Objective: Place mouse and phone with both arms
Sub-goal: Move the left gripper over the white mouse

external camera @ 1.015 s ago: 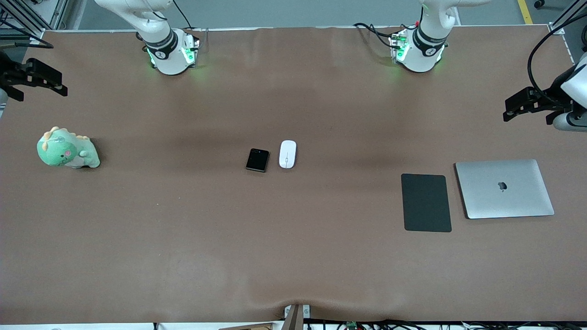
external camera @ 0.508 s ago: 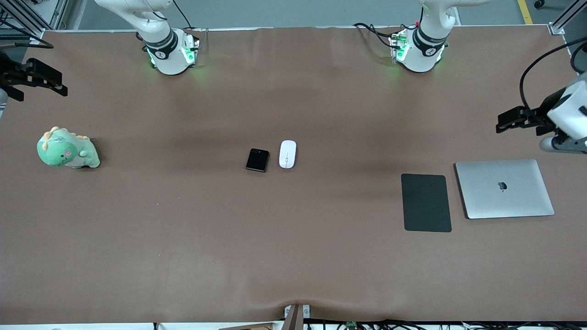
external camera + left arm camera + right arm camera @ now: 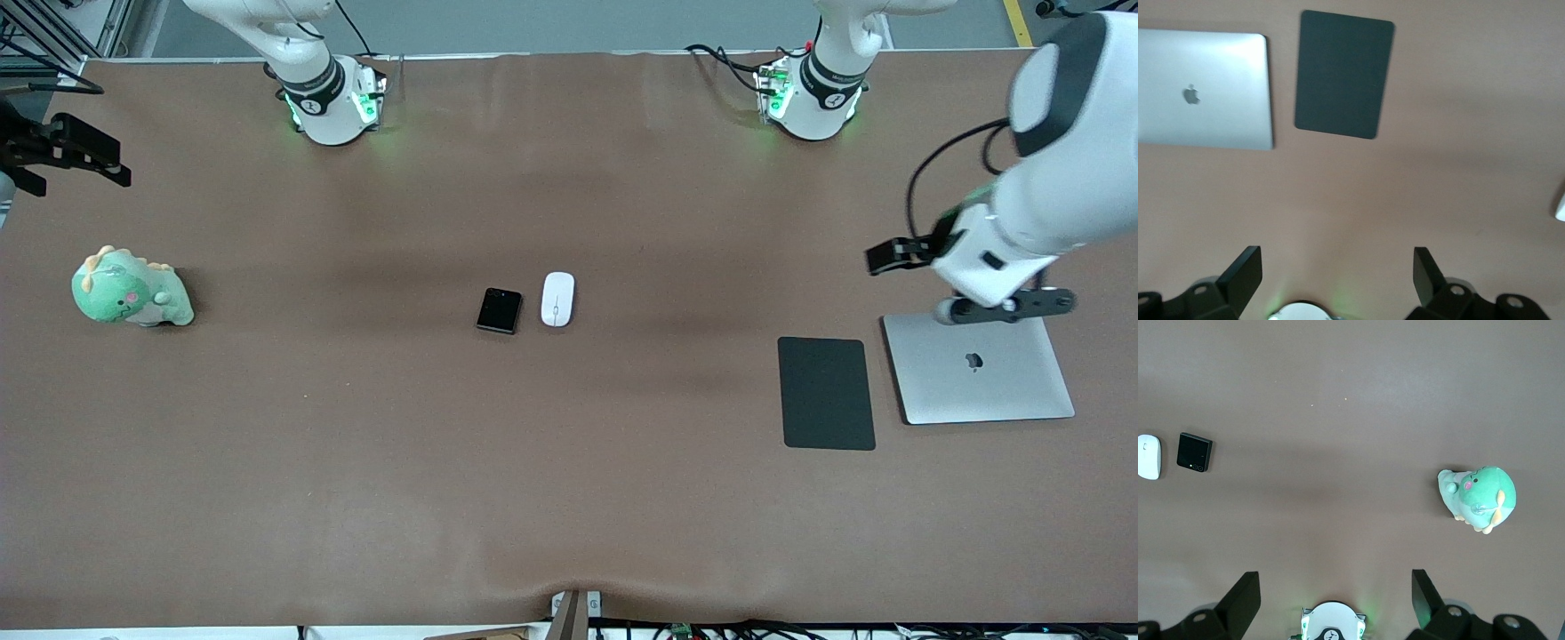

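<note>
Left tool (image 3: 889, 258) hangs spread wide and empty over bare tabletop (image 3: 569, 462) near my laptop (image 3: 982, 373); right tool (image 3: 76, 156) waits, equally spread. Mouse (image 3: 557, 299) lies just beside phone (image 3: 499, 310) mid-tabletop.

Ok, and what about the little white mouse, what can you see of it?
The mouse is a small, smooth white oval that looks like glossy plastic, with a thin grey line down its middle. It lies flat on the brown table near the middle, right beside the black phone but not touching it, on the side toward the left arm's end. Nothing holds or touches it; both grippers are far off.
</note>
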### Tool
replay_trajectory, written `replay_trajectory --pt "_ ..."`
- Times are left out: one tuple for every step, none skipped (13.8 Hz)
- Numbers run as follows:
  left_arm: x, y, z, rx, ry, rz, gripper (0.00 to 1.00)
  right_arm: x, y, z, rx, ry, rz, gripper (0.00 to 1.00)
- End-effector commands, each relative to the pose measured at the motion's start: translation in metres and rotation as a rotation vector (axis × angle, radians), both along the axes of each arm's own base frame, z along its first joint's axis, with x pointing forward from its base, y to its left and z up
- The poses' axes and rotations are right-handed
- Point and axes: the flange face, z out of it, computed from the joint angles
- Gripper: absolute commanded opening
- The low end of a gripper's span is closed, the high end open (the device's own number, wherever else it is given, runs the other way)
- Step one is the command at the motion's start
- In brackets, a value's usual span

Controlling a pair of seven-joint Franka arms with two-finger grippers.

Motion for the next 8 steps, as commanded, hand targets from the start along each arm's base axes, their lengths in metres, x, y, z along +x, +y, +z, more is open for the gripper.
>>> replay_trajectory --pt "-0.010 -0.048 -0.011 -0.002 -0.011 0.024 1.00 -0.001 -0.004 0.001 0.019 0.003 0.001 1.00" --pt "-0.015 -0.074 -0.010 -0.004 -0.043 0.052 1.00 -0.001 -0.005 0.001 0.019 0.003 -0.002 1.00" --pt "-0.022 -0.100 -0.010 -0.004 -0.069 0.081 1.00 -0.001 -0.005 0.001 0.019 0.003 0.000 1.00" --pt "-0.031 -0.128 -0.012 -0.007 -0.085 0.099 1.00 -0.001 -0.005 0.001 0.019 0.003 0.000 1.00" --pt "-0.039 -0.153 -0.016 -0.008 -0.092 0.106 1.00 -0.001 -0.005 0.002 0.019 0.002 0.000 1.00" --pt "-0.046 -0.174 -0.021 -0.010 -0.098 0.105 1.00 -0.001 -0.006 0.002 0.019 0.000 -0.002 1.00" --pt "-0.052 -0.193 -0.027 -0.015 -0.106 0.106 1.00 0.000 -0.006 0.001 0.019 0.000 -0.002 1.00" --pt "-0.058 -0.211 -0.033 -0.021 -0.113 0.109 1.00 0.000 -0.005 0.001 0.019 0.000 -0.002 1.00"
